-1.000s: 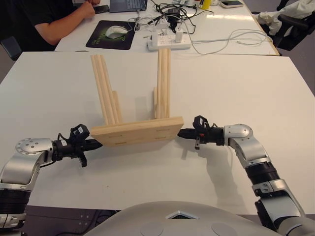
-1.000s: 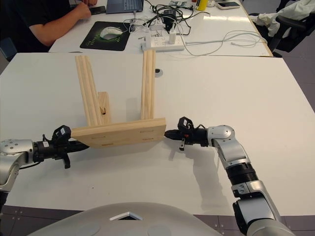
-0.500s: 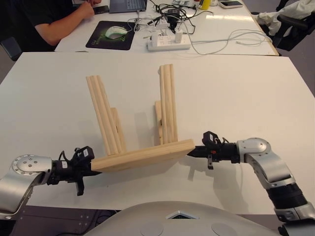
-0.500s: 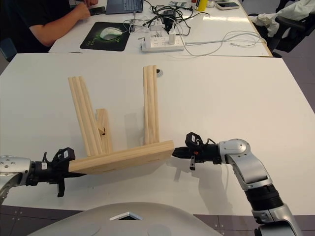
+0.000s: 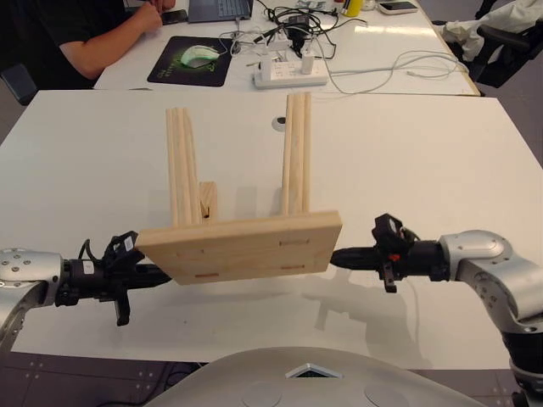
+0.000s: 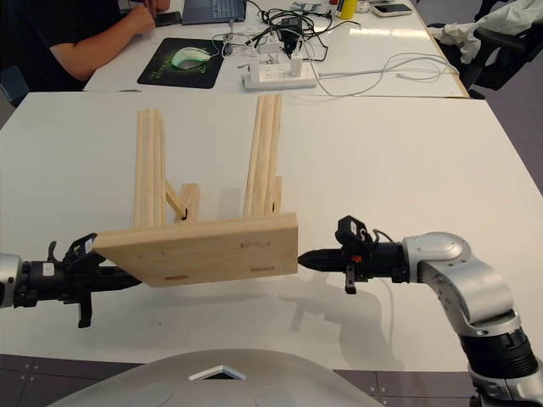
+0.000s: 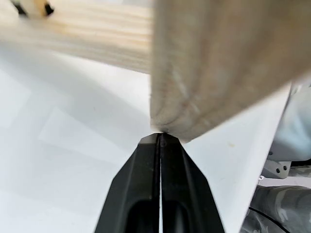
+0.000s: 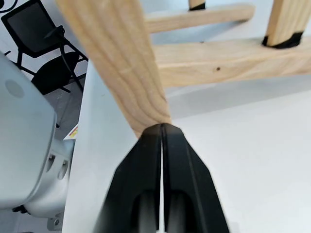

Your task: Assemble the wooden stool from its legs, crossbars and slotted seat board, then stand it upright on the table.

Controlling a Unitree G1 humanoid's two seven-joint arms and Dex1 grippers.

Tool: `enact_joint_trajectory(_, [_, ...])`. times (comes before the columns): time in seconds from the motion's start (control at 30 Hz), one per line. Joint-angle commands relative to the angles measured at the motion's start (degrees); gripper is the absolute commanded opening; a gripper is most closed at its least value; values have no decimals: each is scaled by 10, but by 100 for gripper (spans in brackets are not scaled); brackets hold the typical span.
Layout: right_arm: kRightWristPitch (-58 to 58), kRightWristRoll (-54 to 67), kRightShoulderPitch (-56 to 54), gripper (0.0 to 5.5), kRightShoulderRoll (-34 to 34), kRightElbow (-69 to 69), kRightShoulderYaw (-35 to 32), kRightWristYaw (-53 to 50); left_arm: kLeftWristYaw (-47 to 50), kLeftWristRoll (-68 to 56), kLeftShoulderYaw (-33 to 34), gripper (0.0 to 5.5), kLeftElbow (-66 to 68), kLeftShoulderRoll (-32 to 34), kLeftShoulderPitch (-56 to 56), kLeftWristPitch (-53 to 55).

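Stool (image 6: 204, 250) is all put together, lying w/ its seat (image 5: 242, 248) at the robot's side of the white surface (image 5: 424, 170) and its legs pointing away toward the far edge. Seat's broad face is tipped up toward the robot's head, w/ small slot marks on it. Its shadow falls on the surface below, so the seat end looks lifted. Can't tell if the leg tips touch down. Left legs (image 5: 180, 165) and right legs (image 5: 296, 153) run roughly parallel, well apart. A short crossbar (image 5: 207, 200) shows btwn them, close to the seat, just beside the left legs.

Left claw (image 5: 161, 271): fingers (image 7: 141, 194) pressed tight together, nothing btwn them, tip butted against the seat's left end. Right claw (image 5: 333, 255): same deal, fingers (image 8: 138, 194) flat on each other, holding nothing, tip against the seat's right end. So the seat sits squeezed btwn the two tips, one per end, both arms stretched out low along the near side of the surface.

Beyond it is a second surface (image 5: 382, 34) w/ a power strip (image 5: 291, 76), a mouse (image 5: 198, 58) on a dark mat (image 5: 170, 72), and loose cables (image 5: 399, 72).
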Motion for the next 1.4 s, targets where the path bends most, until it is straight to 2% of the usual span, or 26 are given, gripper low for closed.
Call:
enact_joint_trajectory(0.03, [30, 81, -11, 0, -8, -54, -13, 13, -32, -118, 49, 1, -32, 35, -95, 43])
enact_joint_trajectory(0.17, [78, 153, -41, 0, -21, -70, -57, 1, -36, -187, 89, 1, 11, 78, -198, 91])
enact_joint_trajectory(0.27, [111, 206, -99, 0, -21, -50, -88, -22, -32, -220, 92, 1, 31, 94, -250, 112])
enact_joint_trajectory(0.5, [168, 274, -206, 0, -29, 2, -118, -56, -28, -224, 81, 1, 40, 95, -279, 130])
enact_joint_trajectory(0.63, [191, 305, -240, 0, -3, 21, -122, -95, -5, -167, 49, 1, 94, 88, -320, 82])
enact_joint_trajectory(0.77, [190, 306, -283, 0, 36, 58, -116, -157, 48, -110, -7, 1, 170, 60, -419, 36])
enact_joint_trajectory(0.87, [161, 232, -296, 0, 33, 92, -79, -175, 72, -76, -54, 1, 209, 41, -480, 25])
enact_joint_trajectory(0.97, [105, 149, -267, 0, 0, 110, -32, -141, 26, -84, -68, 1, 168, 66, -433, 35])
enact_joint_trajectory(1.17, [89, 148, -182, 0, -21, 64, -28, -84, -61, -65, 13, 1, 93, 103, -223, 24])
enact_joint_trajectory(1.3, [70, 125, -166, 0, -29, 58, -27, -78, -56, -42, 31, 1, 109, 95, -202, -6])
enact_joint_trajectory(1.4, [6, 43, -152, 0, -41, 113, -8, -85, -28, 17, 24, 1, 173, 78, -185, -70])
